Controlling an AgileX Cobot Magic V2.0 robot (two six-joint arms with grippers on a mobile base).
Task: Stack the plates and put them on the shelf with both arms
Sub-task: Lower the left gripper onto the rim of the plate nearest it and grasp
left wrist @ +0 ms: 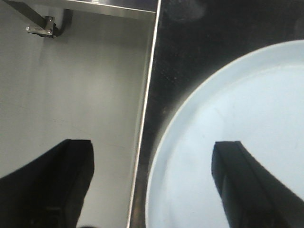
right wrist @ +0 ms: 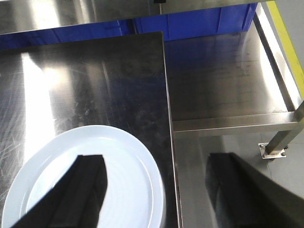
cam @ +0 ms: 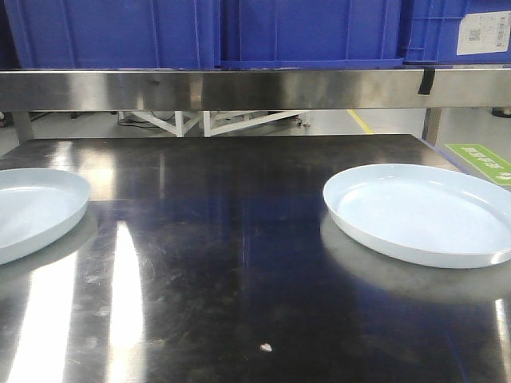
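Two pale bluish-white plates lie apart on the steel table. The left plate (cam: 32,209) is cut by the front view's left edge; the right plate (cam: 427,211) sits at the right. Neither arm shows in the front view. My left gripper (left wrist: 152,154) hangs open above the left plate's (left wrist: 237,128) outer rim, one finger over the plate, the other past the table edge. My right gripper (right wrist: 154,164) is open too, straddling the right plate's (right wrist: 128,190) rim and the table edge, holding nothing.
A steel shelf rail (cam: 239,88) runs across the back above the table, with blue crates (cam: 200,32) on it. A lower steel shelf (right wrist: 228,80) lies beside the table on the right. A small crumb (cam: 265,347) lies near the front.
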